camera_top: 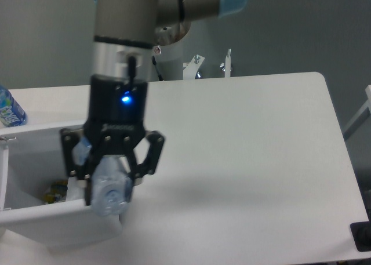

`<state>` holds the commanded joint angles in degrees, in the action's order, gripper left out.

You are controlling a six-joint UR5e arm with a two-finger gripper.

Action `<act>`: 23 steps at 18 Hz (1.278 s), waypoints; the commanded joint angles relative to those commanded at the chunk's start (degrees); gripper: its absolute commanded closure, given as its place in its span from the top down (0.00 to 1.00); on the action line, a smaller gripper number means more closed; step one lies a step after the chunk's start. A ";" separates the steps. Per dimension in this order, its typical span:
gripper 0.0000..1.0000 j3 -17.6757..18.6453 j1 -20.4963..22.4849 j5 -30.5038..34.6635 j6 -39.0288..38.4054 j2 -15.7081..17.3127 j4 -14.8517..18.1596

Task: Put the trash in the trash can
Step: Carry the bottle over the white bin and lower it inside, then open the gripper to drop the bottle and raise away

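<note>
Gripper (111, 181) of the robot arm hangs over the right wall of the white trash can (23, 216) at the bench's (243, 160) left front, clenched around a slim clear plastic bottle (110, 189) held lying across its fingers. Inside the trash can, a crumpled whitish wrapper (74, 187) and a small yellowish scrap (55, 191) show beside the bottle. A second bottle with a blue-and-white label (8, 109) stands at the bench's far left edge.

Black gripper (110, 181), clear bluish bottle (110, 191), white bin (40, 221).
Blue light lit on the gripper body; white table (243, 160); grey wall behind; blue-and-white label on a second bottle (8, 109) at far left; yellow scrap (55, 191) inside the bin.
</note>
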<state>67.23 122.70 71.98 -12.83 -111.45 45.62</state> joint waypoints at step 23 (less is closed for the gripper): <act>1.00 5.79 14.57 14.58 22.37 5.70 2.71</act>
<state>73.03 137.27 86.56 9.54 -105.74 48.33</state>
